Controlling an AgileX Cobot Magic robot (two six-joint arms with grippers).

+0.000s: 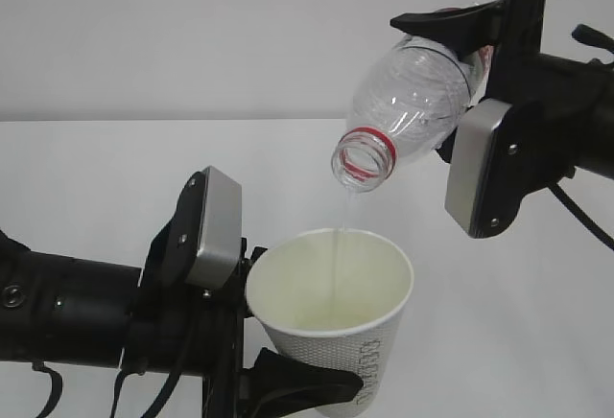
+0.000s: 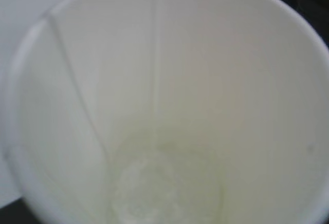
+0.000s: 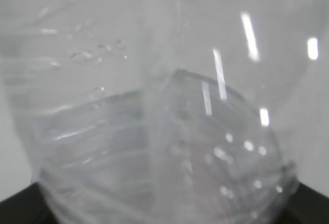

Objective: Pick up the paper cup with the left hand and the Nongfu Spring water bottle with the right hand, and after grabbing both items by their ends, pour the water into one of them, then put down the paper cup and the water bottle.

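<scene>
The right hand, at the upper right of the exterior frame, is clamped around the rear end of the Nongfu Spring water bottle, its black fingers closed on the clear ribbed body. The left hand, at the lower left, is closed on the base of the paper cup, which sits at the lower centre, mouth up and tilted slightly toward the left of the frame. The bottle's long axis runs from upper right down to lower left, with the red-ringed open mouth as its lowest point, directly above the cup opening and apart from the rim. 1 thin stream of the water falls from that mouth into the cup and lands inside the rim; the left wrist view shows a shallow pale pool at the cup bottom. Judged from this, pouring is in progress, and the coming move turns on keeping the bottle mouth vertically over the cup opening until the bottle is tilted back upright.
</scene>
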